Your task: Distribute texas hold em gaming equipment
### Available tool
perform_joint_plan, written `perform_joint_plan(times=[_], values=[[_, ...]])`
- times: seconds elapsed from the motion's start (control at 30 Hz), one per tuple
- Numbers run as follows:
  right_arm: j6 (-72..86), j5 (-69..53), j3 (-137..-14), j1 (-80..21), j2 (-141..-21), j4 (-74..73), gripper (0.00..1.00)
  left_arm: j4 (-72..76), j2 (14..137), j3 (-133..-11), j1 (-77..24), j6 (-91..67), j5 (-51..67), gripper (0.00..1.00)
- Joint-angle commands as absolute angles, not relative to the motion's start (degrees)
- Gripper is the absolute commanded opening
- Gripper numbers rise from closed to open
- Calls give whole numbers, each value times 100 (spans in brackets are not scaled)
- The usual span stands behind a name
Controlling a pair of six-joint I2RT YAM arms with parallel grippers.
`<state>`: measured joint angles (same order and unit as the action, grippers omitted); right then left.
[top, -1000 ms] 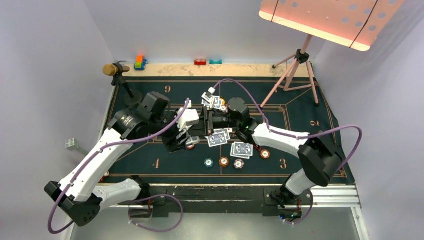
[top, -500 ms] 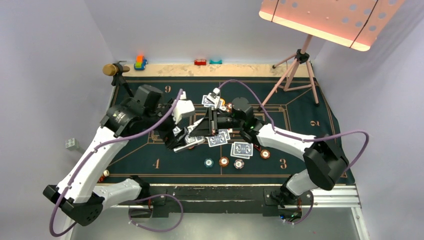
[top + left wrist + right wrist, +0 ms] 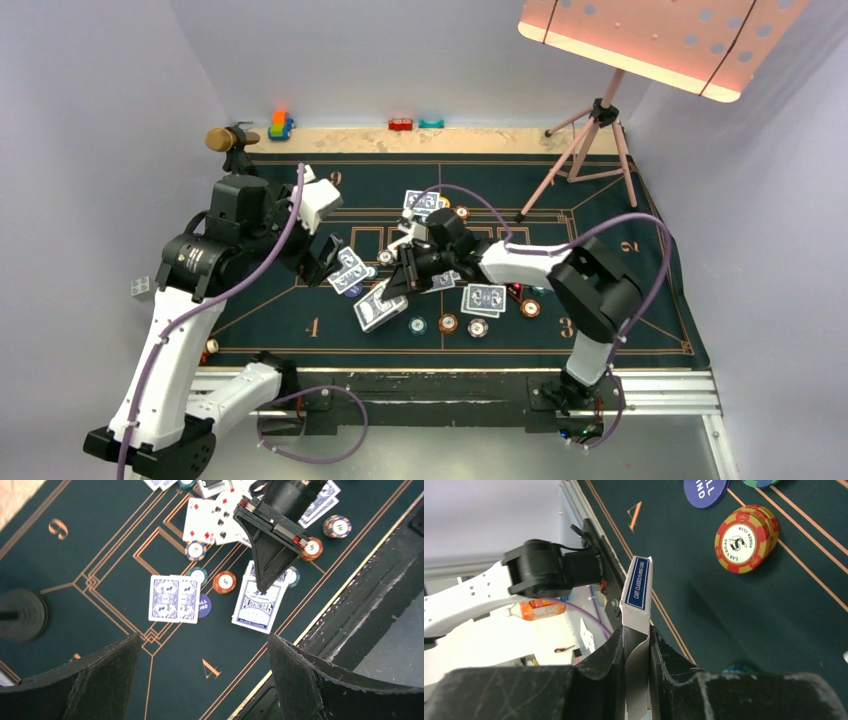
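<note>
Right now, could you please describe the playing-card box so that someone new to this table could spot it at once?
On the dark felt mat, look just right of the printed 4 near the front edge, where the right gripper pinches the card box in its jaws. Unlike the flat loose cards and round chips nearby, it is a thick blue-and-white carton.

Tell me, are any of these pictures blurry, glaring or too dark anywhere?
Top external: even light, sharp all over, only the pink panel glows bright. Left wrist: the playing cards are crisp, its own fingers dark and soft. Right wrist: the card box and chip stack are sharp, the room behind is washed out pale.
</note>
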<state>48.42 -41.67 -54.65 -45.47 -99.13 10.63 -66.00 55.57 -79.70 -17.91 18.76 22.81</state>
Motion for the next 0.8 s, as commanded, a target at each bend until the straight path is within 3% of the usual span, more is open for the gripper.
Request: perform_joint_plan(times=[0.0, 0.33, 0.47, 0.53, 0.77], values=[[4627, -3930, -6097, -4905, -10272, 1215, 12, -6222, 5439, -7432, -1479, 1522, 1838, 100], [5632, -2536, -5643, -5640, -10620, 2105, 12, -5917, 5396, -6972, -1020, 1305, 1430, 100], [5858, -2239, -5503, -5756, -10784, 2189, 18, -5885, 5283, -6902, -1020, 1219, 1350, 100], [6029, -2234, -5344, -5757, -10854, 2376, 28, -5888, 5231, -6899, -1020, 1207, 1299, 100], [6105, -2321, -5133, -5757, -10525, 2050, 79, -5674, 4807, -6756, -1020, 1119, 1162, 100]])
